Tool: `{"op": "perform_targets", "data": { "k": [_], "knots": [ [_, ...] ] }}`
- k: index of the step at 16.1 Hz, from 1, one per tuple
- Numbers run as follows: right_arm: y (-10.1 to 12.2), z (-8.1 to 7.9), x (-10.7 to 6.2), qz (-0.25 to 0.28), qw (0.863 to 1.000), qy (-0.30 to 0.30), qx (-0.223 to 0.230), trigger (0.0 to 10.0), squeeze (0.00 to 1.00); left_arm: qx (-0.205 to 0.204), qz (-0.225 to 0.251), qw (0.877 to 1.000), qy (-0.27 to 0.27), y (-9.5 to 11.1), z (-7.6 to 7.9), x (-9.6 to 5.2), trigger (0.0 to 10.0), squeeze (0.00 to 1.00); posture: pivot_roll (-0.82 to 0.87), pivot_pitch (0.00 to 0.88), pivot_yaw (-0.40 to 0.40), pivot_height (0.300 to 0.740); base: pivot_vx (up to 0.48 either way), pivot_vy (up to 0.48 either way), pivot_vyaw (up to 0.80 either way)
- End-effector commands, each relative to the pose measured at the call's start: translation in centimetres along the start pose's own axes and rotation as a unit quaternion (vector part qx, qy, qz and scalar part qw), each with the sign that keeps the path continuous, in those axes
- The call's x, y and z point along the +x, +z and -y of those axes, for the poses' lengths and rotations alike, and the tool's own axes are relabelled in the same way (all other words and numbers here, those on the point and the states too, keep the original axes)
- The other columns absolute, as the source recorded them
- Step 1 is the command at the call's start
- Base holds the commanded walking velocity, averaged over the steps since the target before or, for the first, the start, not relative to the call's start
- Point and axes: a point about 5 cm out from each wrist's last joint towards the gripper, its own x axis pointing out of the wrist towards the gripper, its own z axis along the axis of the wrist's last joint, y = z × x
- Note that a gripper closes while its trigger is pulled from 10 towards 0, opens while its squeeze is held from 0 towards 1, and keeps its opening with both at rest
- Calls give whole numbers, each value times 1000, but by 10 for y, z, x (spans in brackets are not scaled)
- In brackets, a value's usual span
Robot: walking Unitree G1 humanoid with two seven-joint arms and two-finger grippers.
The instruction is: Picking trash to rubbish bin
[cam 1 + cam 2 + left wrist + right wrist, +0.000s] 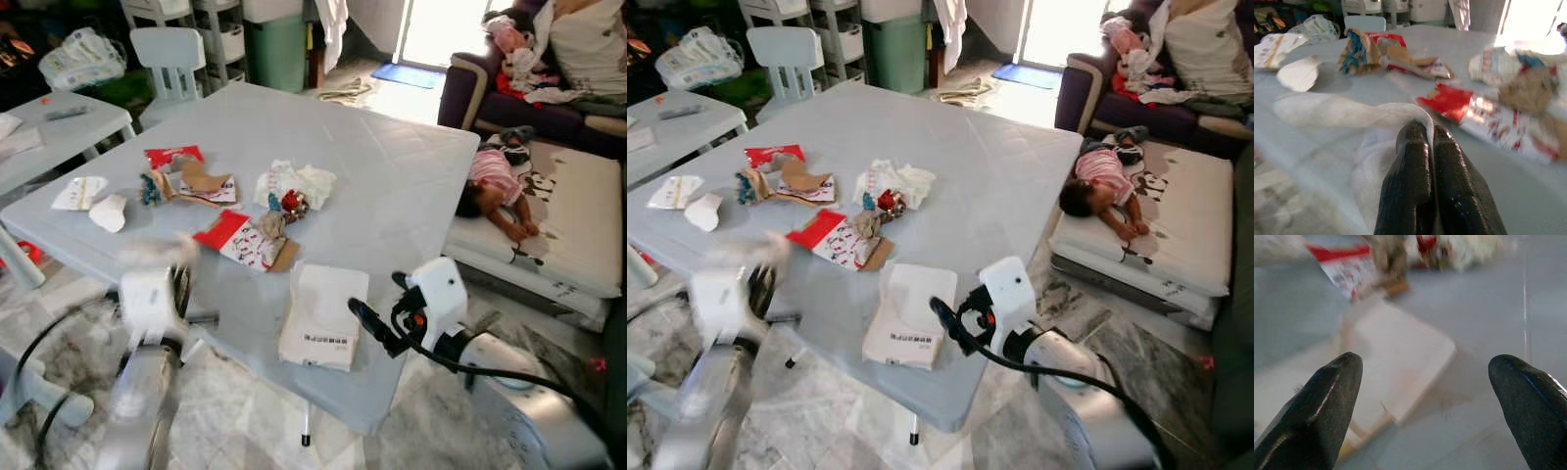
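Motion blur smears the left gripper (1427, 134) at the near table edge; its black fingers are pressed together on what looks like a thin white tissue (1342, 115). The pale grey square table (392, 176) stands on marbled floor beside a white mattress (578, 220). The right gripper (1425, 377), fingers wide apart, hovers just short of a flat white paper packet (321, 315). Red-and-white wrappers (240, 240) lie mid-table.

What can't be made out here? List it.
- Left pincer: motion-blurred in both eye views, so its grip on the white tissue cannot be judged there.
- White paper bag: the print is too small to read.
- Red-and-white wrapper: out of focus in the right wrist view.
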Motion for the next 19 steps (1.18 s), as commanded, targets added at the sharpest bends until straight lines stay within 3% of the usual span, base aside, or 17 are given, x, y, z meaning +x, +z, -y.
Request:
{"op": "perform_targets", "data": {
  "k": [1, 6, 8, 12, 15, 17, 19],
  "knots": [
    [-2, 5, 7, 0, 1000, -10, 3, 10000, 0, 13, 4, 1000, -6, 8, -1, -13, 0, 0, 89, 2, -29, 740, 0, 0, 0],
    [-9, 15, 27, -3, 998, -37, 49, 10000, 0, 17, -13, 999, -26, 12, -1, -40, 0, 0, 142, 7, -10, 740, 0, 0, 0],
    [-8, 20, 36, 4, 997, -57, 53, 10000, 0, 10, -8, 999, -50, 20, 4, -38, 0, 0, 150, 7, 0, 740, 0, 0, 0],
    [-14, 31, 38, 0, 994, -89, 65, 10000, 0, -2, 11, 993, -113, 31, 18, -37, 0, 0, 154, 8, 13, 740, 0, 0, 0],
    [-21, 31, 39, -10, 992, -81, 95, 10000, 0, -17, 7, 993, -119, 33, 20, -36, 0, 0, 152, 9, 14, 740, 0, 0, 0],
    [-27, 22, 39, -14, 986, -36, 163, 10000, 0, -24, 7, 992, -122, 34, 21, -35, 0, 0, 151, 9, 13, 740, 0, 0, 0],
    [-28, 14, 39, -12, 981, -3, 195, 10000, 0, -26, 7, 992, -124, 35, 22, -35, 0, 0, 149, 8, 14, 740, 0, 0, 0]
  ]
}}
